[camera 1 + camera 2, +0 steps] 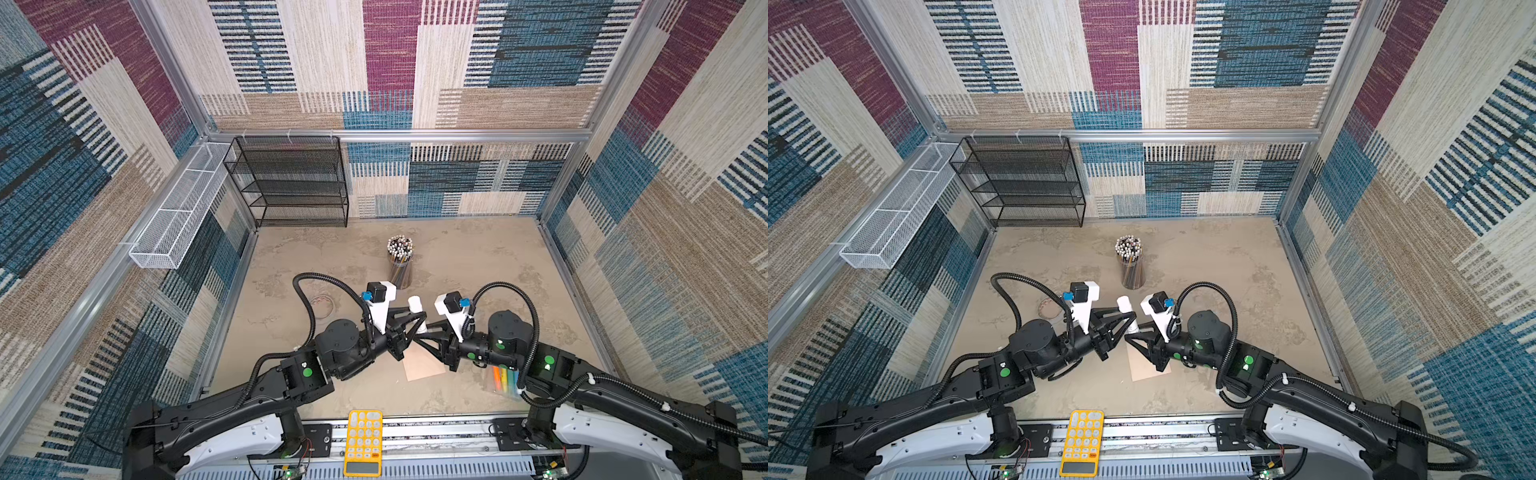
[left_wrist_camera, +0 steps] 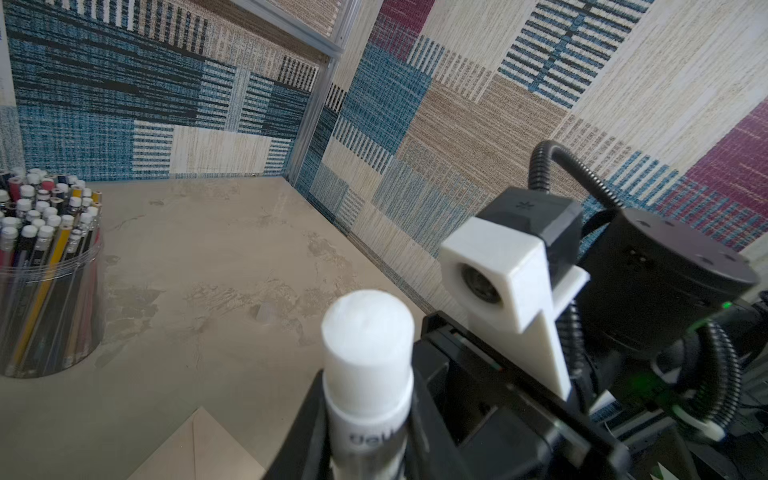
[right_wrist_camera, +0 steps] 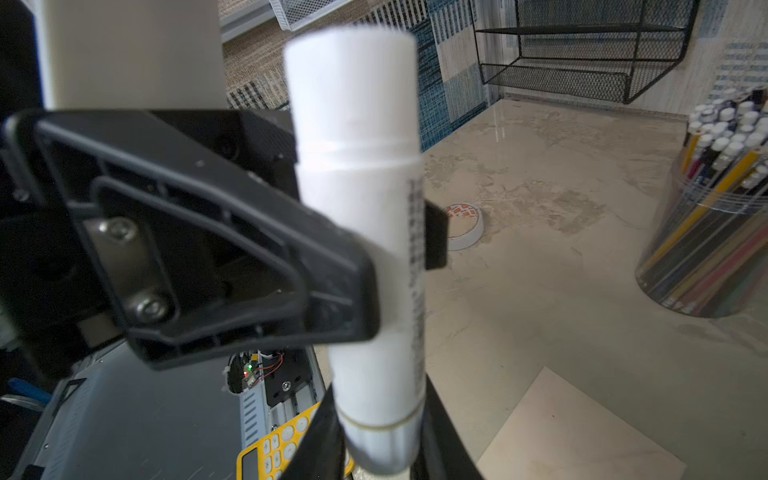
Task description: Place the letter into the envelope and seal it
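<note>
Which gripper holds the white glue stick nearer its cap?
The left gripper: it clamps the white glue stick at mid-body, while the right gripper holds the base end.

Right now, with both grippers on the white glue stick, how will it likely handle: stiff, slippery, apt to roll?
Probably stiff: the glue stick runs straight between the left gripper and the right gripper. Its smooth round plastic wall may slip or twist in the jaws. Set down on its side on the table, it would likely roll, being a cylinder.
</note>
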